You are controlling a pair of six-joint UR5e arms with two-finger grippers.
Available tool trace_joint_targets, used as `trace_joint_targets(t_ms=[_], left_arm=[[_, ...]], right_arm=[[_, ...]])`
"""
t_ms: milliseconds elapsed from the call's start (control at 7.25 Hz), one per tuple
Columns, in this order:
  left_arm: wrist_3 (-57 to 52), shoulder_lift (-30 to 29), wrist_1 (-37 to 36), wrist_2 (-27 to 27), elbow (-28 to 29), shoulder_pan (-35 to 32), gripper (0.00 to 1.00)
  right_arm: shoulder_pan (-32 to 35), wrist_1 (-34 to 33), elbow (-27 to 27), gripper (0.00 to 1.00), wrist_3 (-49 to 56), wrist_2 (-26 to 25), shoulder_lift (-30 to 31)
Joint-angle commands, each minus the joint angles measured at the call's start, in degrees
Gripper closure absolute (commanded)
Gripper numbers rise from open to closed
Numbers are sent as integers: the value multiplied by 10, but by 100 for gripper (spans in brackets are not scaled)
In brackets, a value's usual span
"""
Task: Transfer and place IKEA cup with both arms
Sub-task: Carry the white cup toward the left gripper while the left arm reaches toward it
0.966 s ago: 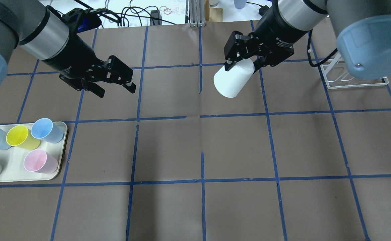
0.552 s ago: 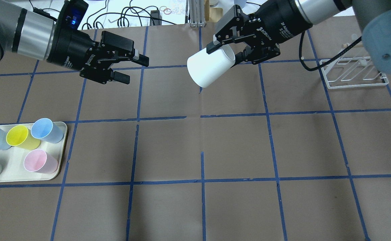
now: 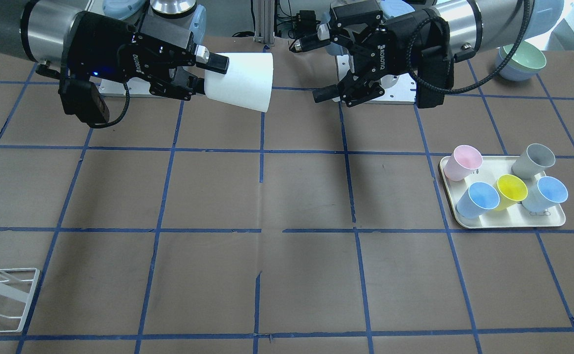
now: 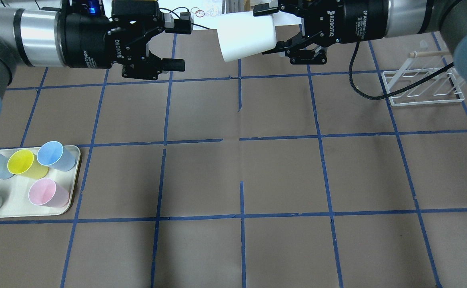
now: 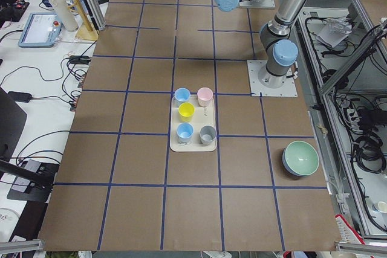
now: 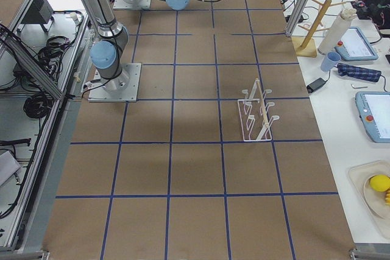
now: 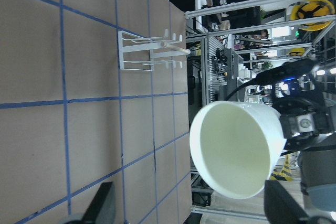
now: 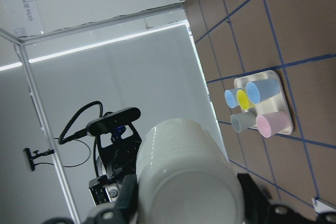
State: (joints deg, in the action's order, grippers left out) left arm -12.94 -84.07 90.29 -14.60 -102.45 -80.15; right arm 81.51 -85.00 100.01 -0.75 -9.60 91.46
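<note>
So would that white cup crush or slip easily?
Probably light: the right end effector holds the IKEA cup out sideways by its narrow end alone. It seems stiff, since the open rim looks round under that grip. The smooth tapered wall might slip, and laid down it would likely roll in a curve.

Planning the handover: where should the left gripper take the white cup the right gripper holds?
Probably the rim wall of the IKEA cup, approached head-on from its open mouth: it is held sideways, the right gripper clamps its base end, and the mouth faces the open left gripper. One finger inside, one outside.
</note>
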Motion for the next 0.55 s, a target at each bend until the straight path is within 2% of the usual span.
trace_joint_targets(t_ms=[0, 138, 414], left_arm=[[20, 8, -4, 62, 0, -1, 0], [25, 6, -13, 67, 0, -1, 2], [34, -4, -32, 67, 1, -2, 2]], right_arm=[[0, 1, 58, 100, 38, 94, -1], [1, 3, 62, 100, 35, 94, -1], [6, 14, 65, 100, 30, 128, 0]])
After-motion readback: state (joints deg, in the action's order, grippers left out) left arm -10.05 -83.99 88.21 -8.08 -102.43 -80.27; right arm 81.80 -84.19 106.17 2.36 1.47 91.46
